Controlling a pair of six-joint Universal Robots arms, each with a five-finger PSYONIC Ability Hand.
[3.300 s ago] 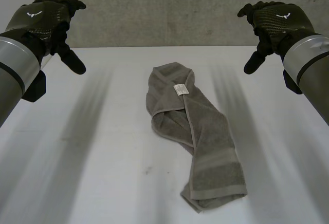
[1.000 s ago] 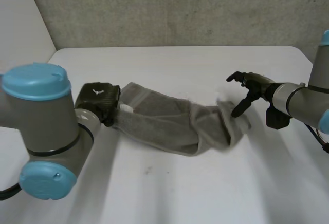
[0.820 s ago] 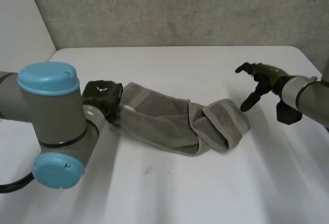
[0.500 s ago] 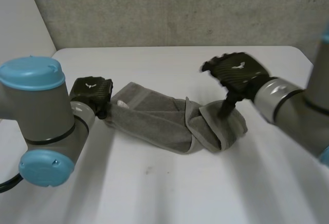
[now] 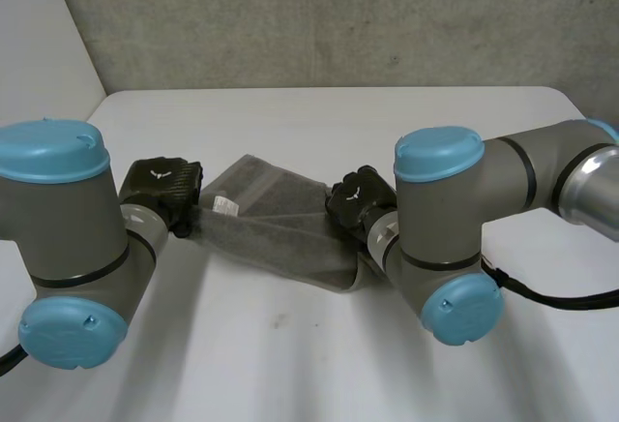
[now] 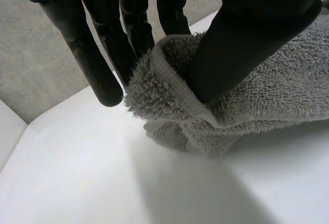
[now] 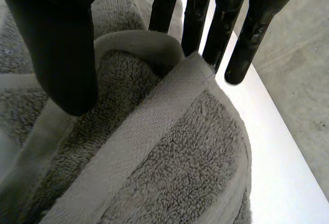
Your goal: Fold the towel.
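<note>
A white table (image 5: 290, 364) spans the head view, its far edge meeting a grey concrete wall (image 5: 338, 15). The left arm (image 5: 58, 219), grey with light-blue caps, reaches in from the table's left edge, and the right arm (image 5: 455, 219) bends in from the right edge, its wrist near the middle of the table. Between them a grey terry towel (image 5: 271, 224) is drawn out in a bunched, creased band across the middle of the table, running from the left hand to the right hand and sagging toward the near edge just before the right one. The black left hand (image 5: 164, 190) is at the towel's left end. In the left wrist view this hand (image 6: 257, 23) presses its thumb into a hemmed fold of the towel (image 6: 267, 95) and pinches it against nearly straight fingers (image 6: 97, 59), with the rest of the cloth resting on the table. The black right hand (image 5: 360, 204) is at the towel's right end. In the right wrist view this hand (image 7: 56, 44) has its thumb down on the pile, with a rolled hem of the towel (image 7: 169, 152) lying loose between the open thumb and the straight fingers (image 7: 226, 23) behind it. A small white label (image 5: 224, 205) lies on the towel close to the left hand.
</note>
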